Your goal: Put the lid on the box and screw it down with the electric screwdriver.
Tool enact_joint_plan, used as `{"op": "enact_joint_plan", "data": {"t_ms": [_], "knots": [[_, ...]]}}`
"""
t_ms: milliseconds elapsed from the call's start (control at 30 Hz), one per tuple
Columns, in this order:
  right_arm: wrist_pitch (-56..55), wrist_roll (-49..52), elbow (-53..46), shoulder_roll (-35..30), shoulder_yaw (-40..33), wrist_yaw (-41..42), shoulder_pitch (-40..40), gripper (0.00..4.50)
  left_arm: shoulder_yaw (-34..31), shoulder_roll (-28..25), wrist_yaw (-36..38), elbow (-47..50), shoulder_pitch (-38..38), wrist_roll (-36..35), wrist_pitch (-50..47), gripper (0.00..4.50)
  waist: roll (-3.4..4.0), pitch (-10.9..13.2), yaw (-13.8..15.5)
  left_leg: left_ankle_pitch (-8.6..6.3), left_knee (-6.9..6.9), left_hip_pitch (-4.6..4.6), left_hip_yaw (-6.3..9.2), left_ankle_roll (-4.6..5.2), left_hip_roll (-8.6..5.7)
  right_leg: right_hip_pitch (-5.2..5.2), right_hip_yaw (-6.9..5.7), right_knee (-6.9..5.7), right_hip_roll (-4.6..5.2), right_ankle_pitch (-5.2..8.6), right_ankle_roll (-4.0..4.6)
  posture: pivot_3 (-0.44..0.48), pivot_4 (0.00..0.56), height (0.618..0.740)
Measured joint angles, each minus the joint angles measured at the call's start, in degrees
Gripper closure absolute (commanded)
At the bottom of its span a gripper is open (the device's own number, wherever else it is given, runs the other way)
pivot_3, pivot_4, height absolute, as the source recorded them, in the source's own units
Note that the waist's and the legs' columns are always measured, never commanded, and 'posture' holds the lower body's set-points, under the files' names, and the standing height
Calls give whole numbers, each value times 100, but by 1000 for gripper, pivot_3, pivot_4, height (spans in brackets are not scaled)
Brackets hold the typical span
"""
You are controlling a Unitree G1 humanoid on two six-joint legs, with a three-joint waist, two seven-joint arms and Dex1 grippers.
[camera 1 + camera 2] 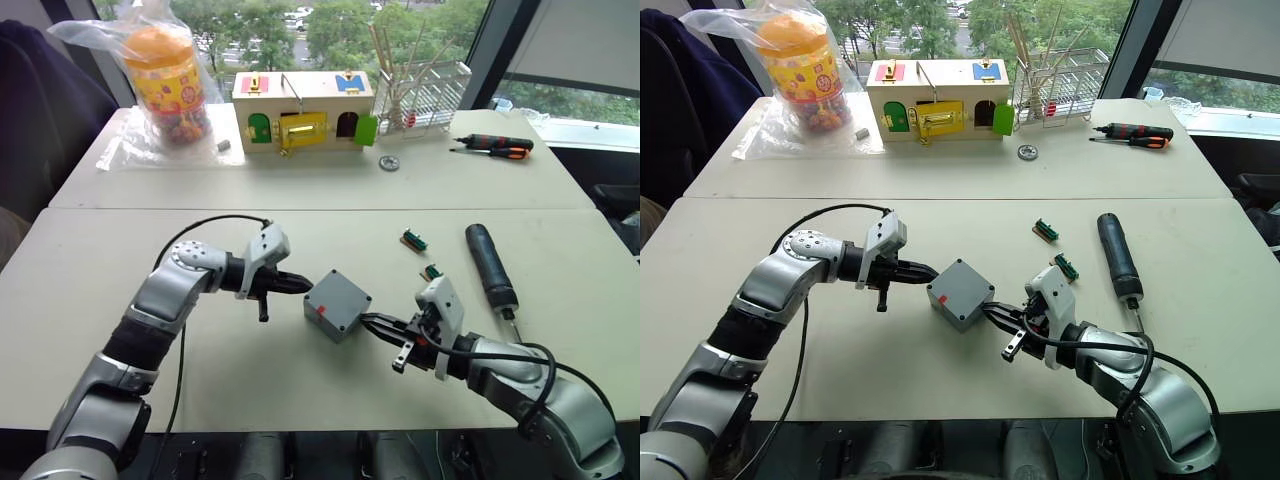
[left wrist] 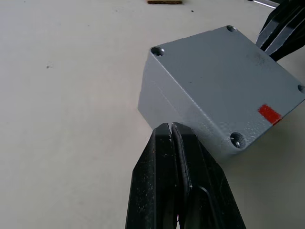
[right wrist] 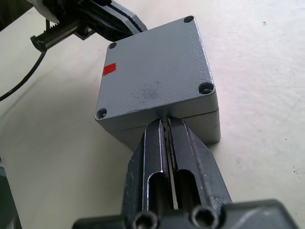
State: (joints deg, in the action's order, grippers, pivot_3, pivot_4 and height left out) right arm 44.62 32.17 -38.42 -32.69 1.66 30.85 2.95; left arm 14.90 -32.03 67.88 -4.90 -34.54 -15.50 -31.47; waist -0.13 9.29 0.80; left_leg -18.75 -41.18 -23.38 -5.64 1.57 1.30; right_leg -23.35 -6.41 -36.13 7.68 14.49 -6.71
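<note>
Lid [image 3: 155, 71] seated on box [image 1: 334, 316], left gripper [image 1: 303, 285] and right gripper [image 1: 368, 321] pressed together against opposite sides.

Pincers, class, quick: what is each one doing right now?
Left pincer: closed, holding nothing, tips against the side of the box.
Right pincer: closed, holding nothing, tips against the opposite side of the box.

The box [image 1: 337, 303] I face is plain grey with a small red mark. My fingers [image 2: 177, 186] are black. The electric screwdriver [image 1: 490, 264] is dark grey-black. The hand screwdrivers [image 1: 497, 146] are black and orange. The wooden box [image 1: 302, 110] shows green, yellow, red and blue parts.
</note>
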Motion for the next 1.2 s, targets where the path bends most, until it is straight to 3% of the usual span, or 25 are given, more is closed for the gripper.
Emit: {"op": "enact_joint_plan", "data": {"t_ms": [500, 700, 933, 1200], "knots": [[2, -169, 121, -272, 127, 110, 217, 4415, 153, 6, -185, 310, 339, 129, -15, 4500, 0, 0, 2, 0, -1, 0, 1, 0, 1, 0, 0, 0, 1, 0, 0, 0, 150, 711], [18, -335, 468, -200, 397, 96, -149, 4415, 247, -31, -211, 589, 525, 136, -188, 4500, 0, 0, 0, 0, 1, -1, 1, 1, 0, -1, 0, 1, 1, 0, 0, 0, 150, 711], [101, -394, 1068, 16, 55, -73, -903, 4415, 403, 211, -431, 873, 570, 143, -474, 4500, 0, 0, 6, 0, 1, -2, 0, 1, -1, -1, 0, 0, 2, 0, 0, 0, 150, 711], [91, -485, 1171, -88, 15, 42, -886, 4415, 430, 338, -581, 903, 570, 144, -529, 4500, 0, 0, 0, 0, 0, -1, -1, 1, 0, -1, 0, 0, 2, 0, 0, 0, 150, 711]]}}
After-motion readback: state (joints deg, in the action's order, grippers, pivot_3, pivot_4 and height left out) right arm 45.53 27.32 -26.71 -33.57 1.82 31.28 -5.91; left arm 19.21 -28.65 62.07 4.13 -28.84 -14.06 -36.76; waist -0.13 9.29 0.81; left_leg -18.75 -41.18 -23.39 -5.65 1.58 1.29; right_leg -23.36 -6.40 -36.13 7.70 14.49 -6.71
